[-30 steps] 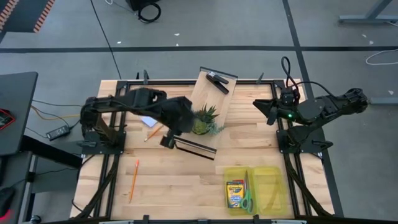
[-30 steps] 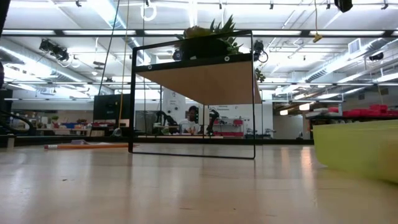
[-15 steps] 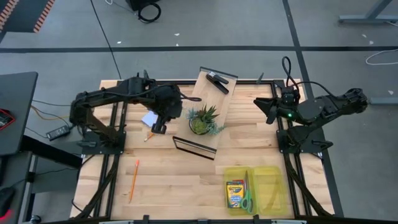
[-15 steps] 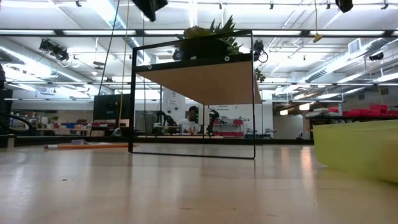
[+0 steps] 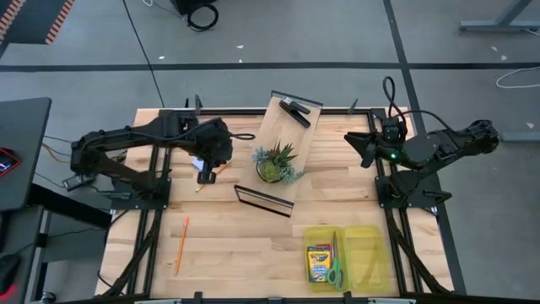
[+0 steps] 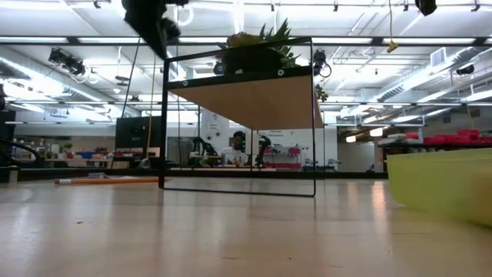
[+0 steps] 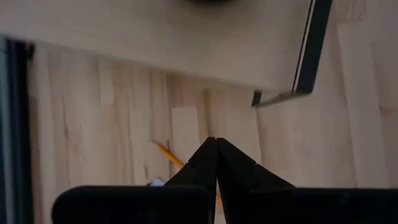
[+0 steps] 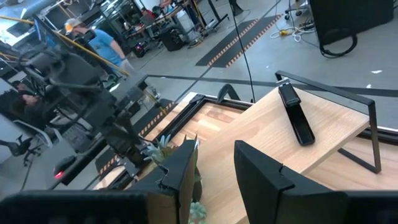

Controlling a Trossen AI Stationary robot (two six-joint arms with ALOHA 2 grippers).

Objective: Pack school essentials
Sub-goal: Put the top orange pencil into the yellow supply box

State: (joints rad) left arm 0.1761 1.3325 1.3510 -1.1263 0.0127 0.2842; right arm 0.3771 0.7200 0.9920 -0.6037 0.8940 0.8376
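My left gripper (image 5: pixel 205 175) (image 7: pixel 216 151) is shut and holds nothing. It hangs above the table's left part, over a small pale pad (image 5: pixel 197 163) and a short orange pencil (image 5: pixel 202 184) (image 7: pixel 166 153) lying flat. A longer orange pencil (image 5: pixel 181 245) lies near the front left. The crayon box (image 5: pixel 318 263) and green-handled scissors (image 5: pixel 336 267) lie in a yellow-green bin (image 5: pixel 371 253). My right gripper (image 5: pixel 359 149) (image 8: pixel 217 171) waits open at the right edge, pointing across the table.
A tilted wooden stand in a black frame (image 5: pixel 278 148) (image 6: pixel 238 115) fills the table's middle. It carries a spiky potted plant (image 5: pixel 274 163) and a black clip-like object (image 5: pixel 295 111). Bare wood lies in front of it. People show in the room behind.
My left gripper has drawn away from the stand's near left corner, going toward the table's left and far edges and sinking. It now hangs over the pad and short pencil. In the low view it has come down into the picture's top.
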